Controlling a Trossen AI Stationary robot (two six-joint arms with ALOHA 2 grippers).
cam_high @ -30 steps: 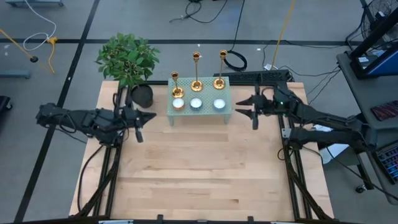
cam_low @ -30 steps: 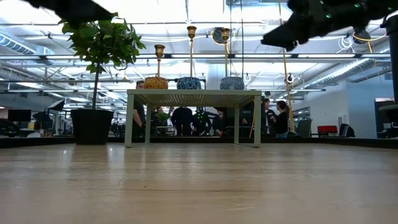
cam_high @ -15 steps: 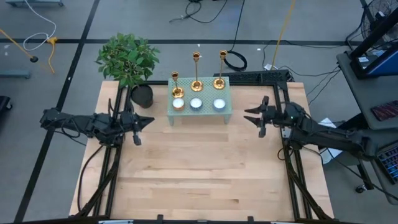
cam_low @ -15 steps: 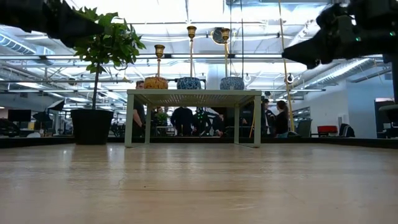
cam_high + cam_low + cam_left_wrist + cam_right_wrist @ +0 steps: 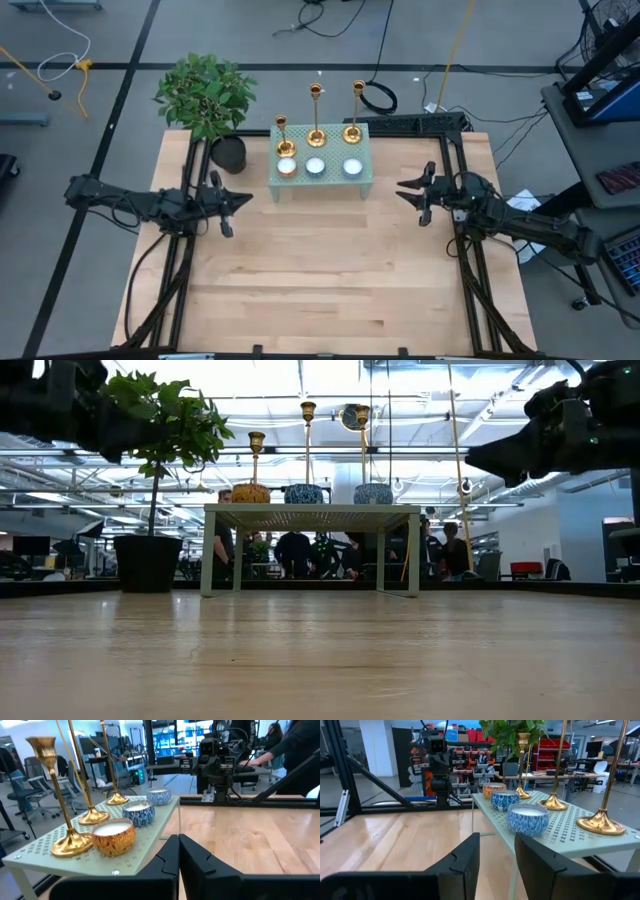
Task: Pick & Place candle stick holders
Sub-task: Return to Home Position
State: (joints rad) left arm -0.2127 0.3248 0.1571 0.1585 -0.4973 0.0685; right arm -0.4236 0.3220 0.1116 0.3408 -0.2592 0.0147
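Observation:
Three gold candle stick holders stand by their round bases along the far side of a small pale green table (image 5: pixel 368 172): a short one (image 5: pixel 282 137), a taller one (image 5: pixel 316 118) and a third (image 5: pixel 356 112). Three round tealight candles (image 5: pixel 315 166) sit in front of them. My left gripper (image 5: pixel 243 198) hovers left of the small table, shut and empty; its wrist view shows the fingers closed (image 5: pixel 178 842) and the short holder (image 5: pixel 56 820) nearest. My right gripper (image 5: pixel 402 190) hovers right of the small table, open and empty (image 5: pixel 497 842).
A potted plant (image 5: pixel 205 95) stands at the wooden table's far left corner, next to the small table. Bare wood (image 5: pixel 320 270) lies between the arms and toward the near edge. People show in the room beyond (image 5: pixel 440 550).
My right gripper has drawn back from the small table toward the right and near edges and has come down. My left gripper has also come down and shifted a little toward the near edge. The holders and candles have stayed in place.

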